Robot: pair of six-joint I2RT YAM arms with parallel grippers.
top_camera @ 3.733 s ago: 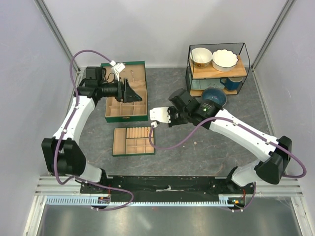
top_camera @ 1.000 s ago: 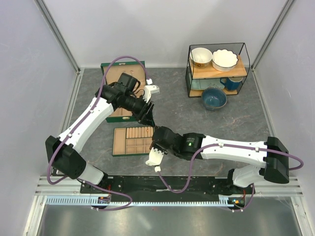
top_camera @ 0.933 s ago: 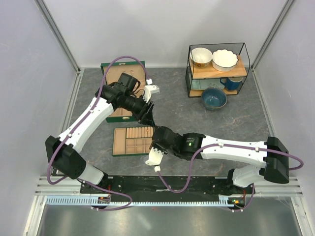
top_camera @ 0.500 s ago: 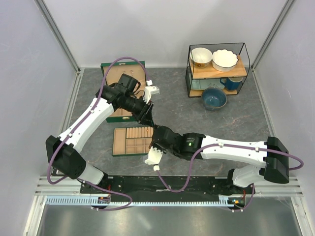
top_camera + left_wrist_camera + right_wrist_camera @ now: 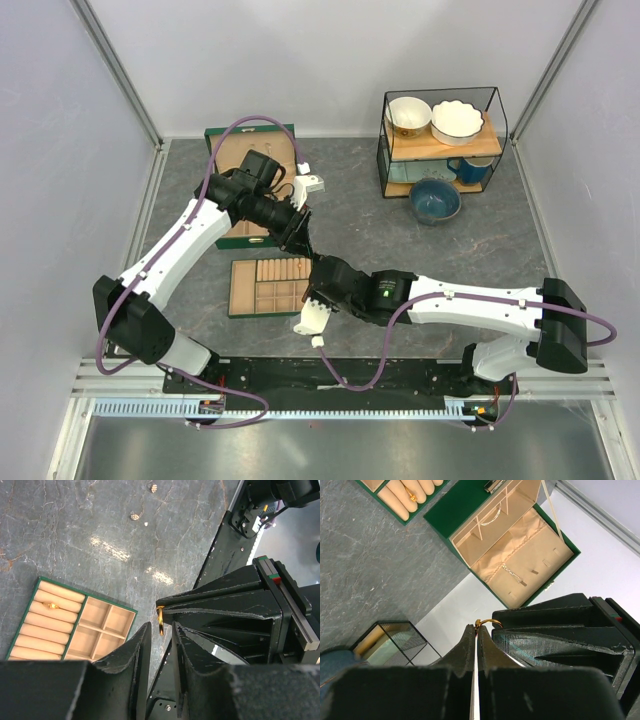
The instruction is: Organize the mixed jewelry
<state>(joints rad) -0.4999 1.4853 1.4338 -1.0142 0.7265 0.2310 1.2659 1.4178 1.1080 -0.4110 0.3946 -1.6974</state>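
Starting at the near side, we find the green tray (image 5: 236,290) flat on the table (image 5: 360,215), a seated ring (image 5: 51,605) tucked among its tan rolls. Two pale studs (image 5: 134,516) lie on the bare grey tabletop, apart from the tray. Over the tray's far right corner our grippers meet tip to tip. Our right gripper (image 5: 476,630) has its fingers pressed together, pinching the gold ring (image 5: 160,620) at their very tips, clear of the table. Our left gripper (image 5: 160,632) faces it with jaws parted, one finger on each side of that ring and a gap showing. Farther back on the left stands the open green box (image 5: 520,545); at the far right, the wire rack (image 5: 495,100) of bowls.
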